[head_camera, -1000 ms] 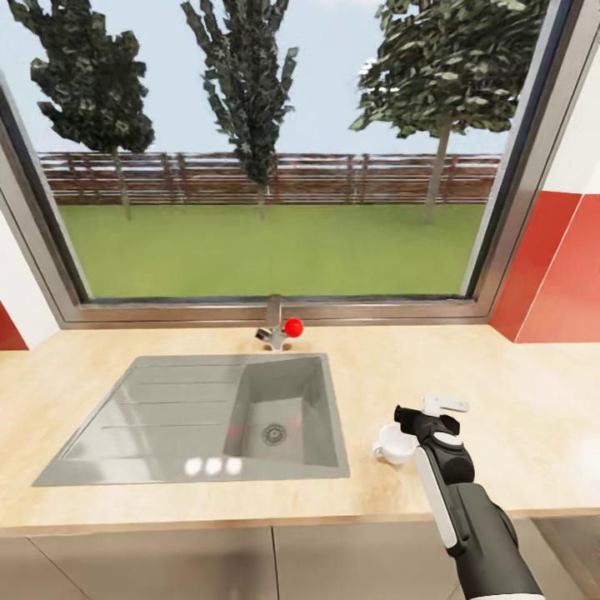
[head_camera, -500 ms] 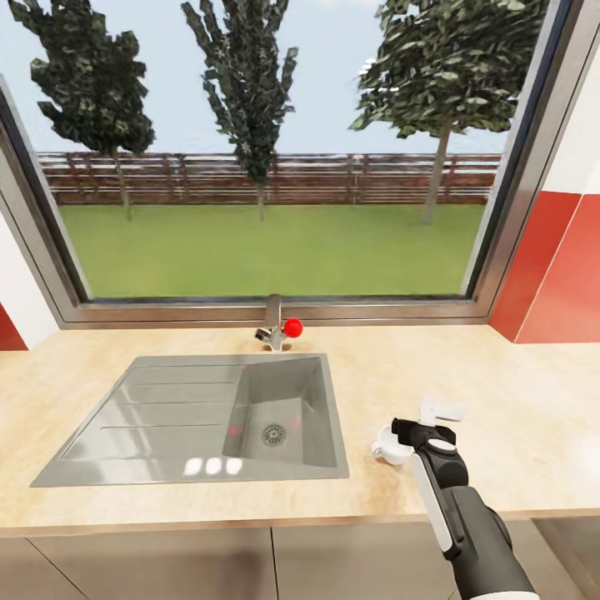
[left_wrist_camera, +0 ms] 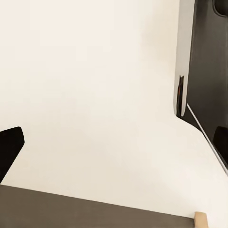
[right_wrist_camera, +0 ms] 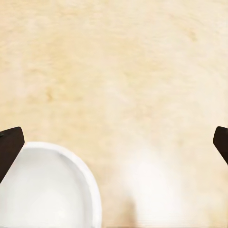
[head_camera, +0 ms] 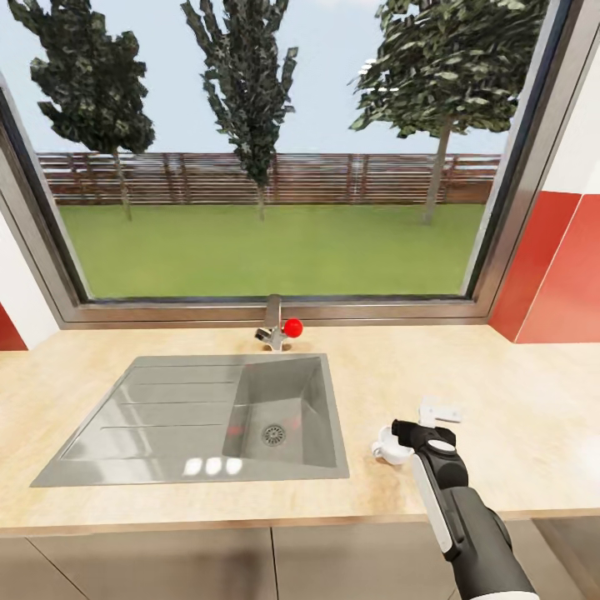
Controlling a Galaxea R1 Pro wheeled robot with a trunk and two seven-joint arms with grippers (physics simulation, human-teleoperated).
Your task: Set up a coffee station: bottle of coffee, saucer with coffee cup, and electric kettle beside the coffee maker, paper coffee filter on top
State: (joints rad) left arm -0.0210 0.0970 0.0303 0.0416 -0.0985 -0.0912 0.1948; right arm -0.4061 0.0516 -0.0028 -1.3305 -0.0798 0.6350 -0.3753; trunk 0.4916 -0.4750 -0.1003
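A white coffee cup (head_camera: 389,447) stands on the beige countertop (head_camera: 508,375), to the right of the sink. My right gripper (head_camera: 422,422) hangs just above and to the right of it, fingers pointing down at the counter. In the right wrist view the cup's rim (right_wrist_camera: 52,190) lies off to one side of the open right gripper (right_wrist_camera: 114,145), close to one dark fingertip (right_wrist_camera: 9,147), with bare counter between the fingers. My left gripper (left_wrist_camera: 114,147) is open before a plain white surface, with nothing in it.
A grey sink (head_camera: 125,417) with a drainboard is set into the counter at left of centre. Behind it stand a faucet with a red knob (head_camera: 292,327) and a large window. A red tiled wall (head_camera: 558,275) closes the counter's right end.
My right gripper drew back a little toward the counter's front edge and now holds still beside the cup. The cup has stayed about where it was.
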